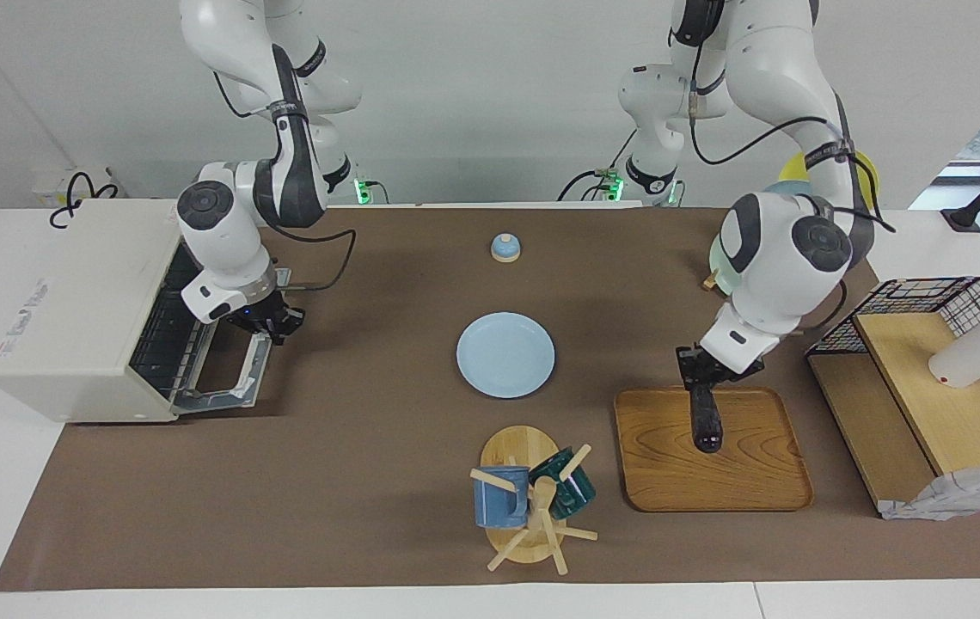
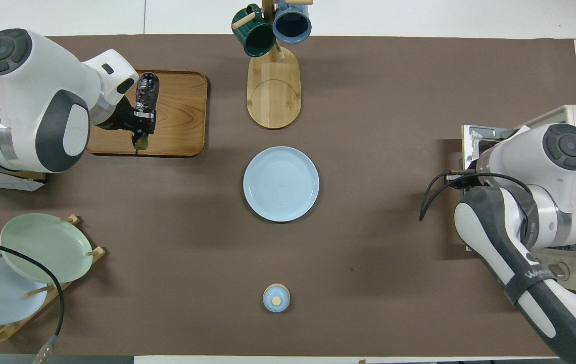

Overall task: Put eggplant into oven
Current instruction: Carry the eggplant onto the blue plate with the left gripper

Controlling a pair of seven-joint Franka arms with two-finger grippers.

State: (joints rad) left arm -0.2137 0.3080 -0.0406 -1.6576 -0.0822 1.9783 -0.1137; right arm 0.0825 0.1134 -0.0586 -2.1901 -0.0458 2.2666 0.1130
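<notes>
The eggplant (image 1: 705,419) is dark and glossy and is over the wooden tray (image 1: 748,473) at the left arm's end of the table. My left gripper (image 1: 701,371) is shut on its stem end. I cannot tell whether its free end touches the tray. In the overhead view the eggplant (image 2: 145,93) points away from the robots, and its green stem shows below the left gripper (image 2: 140,124). The off-white oven (image 1: 77,301) stands at the right arm's end with its door (image 1: 223,374) dropped open. My right gripper (image 1: 273,323) is at the door's handle edge.
A light blue plate (image 1: 505,354) lies at the table's middle. A mug rack (image 1: 533,503) with two mugs stands farther from the robots. A small blue lidded pot (image 1: 505,248) sits nearer them. A plate rack (image 2: 45,247) and a wire basket (image 1: 928,297) on a wooden shelf are at the left arm's end.
</notes>
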